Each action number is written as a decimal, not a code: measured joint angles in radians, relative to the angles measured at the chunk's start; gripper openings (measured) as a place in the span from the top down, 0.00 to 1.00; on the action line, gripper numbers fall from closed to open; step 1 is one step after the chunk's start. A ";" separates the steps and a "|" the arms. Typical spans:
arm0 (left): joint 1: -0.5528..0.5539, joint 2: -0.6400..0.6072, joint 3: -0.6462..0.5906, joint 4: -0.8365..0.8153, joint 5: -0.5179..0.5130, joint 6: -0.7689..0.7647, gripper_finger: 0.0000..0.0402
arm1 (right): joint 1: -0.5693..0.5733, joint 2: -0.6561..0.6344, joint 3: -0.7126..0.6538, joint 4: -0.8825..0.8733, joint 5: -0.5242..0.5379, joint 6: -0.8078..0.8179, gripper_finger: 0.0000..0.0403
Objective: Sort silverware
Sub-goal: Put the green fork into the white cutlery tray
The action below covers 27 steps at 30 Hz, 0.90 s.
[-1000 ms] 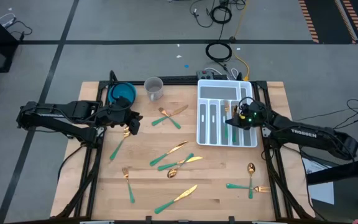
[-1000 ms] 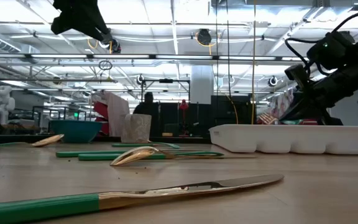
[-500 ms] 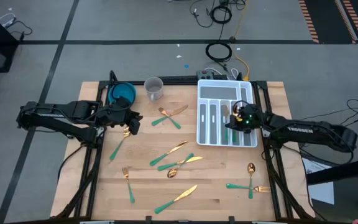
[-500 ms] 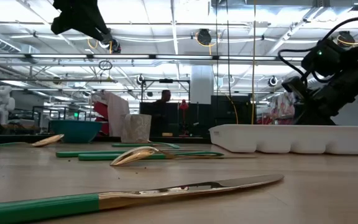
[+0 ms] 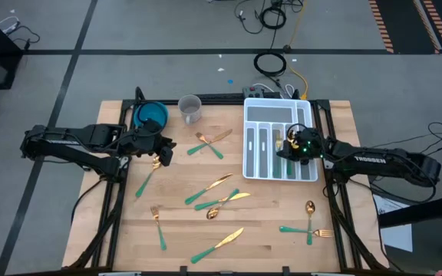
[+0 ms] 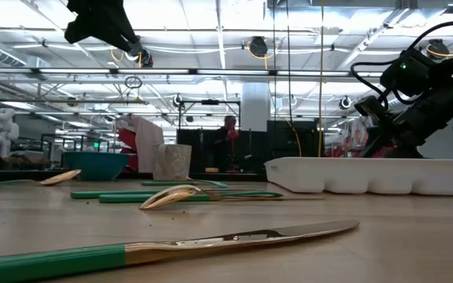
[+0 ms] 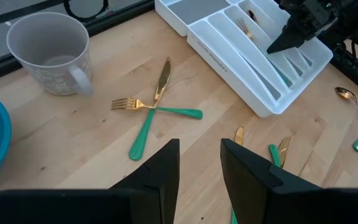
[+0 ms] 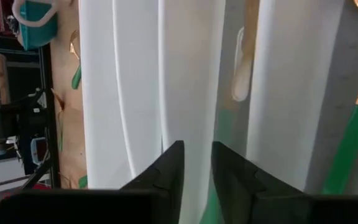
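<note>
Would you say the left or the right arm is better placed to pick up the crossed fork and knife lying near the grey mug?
Probably the left. Its gripper hovers open beside the blue bowl, close to the crossed fork and knife. The right gripper is over the white tray, farther off.

Overhead looks straight down; low camera sits at tabletop level; both share the white tray (right wrist presses close, seemingly inside it).

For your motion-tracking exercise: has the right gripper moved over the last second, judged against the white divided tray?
Yes. The right gripper has moved slightly downward, lower into the white divided tray, which stays put.
</note>
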 joint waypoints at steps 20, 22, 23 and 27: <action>0.000 0.000 0.000 0.000 0.000 0.000 0.69 | 0.000 -0.093 0.310 -0.005 0.004 -0.246 0.73; 0.000 0.000 0.000 0.001 -0.001 0.000 0.69 | 0.000 -0.084 0.424 -0.100 0.006 -0.341 0.73; 0.000 0.000 0.000 0.002 -0.007 0.001 0.69 | 0.002 -0.075 0.486 -0.165 0.010 -0.389 0.73; 0.000 0.012 0.000 0.085 -0.030 0.097 0.69 | 0.005 -0.020 0.734 -0.471 0.074 -0.587 0.73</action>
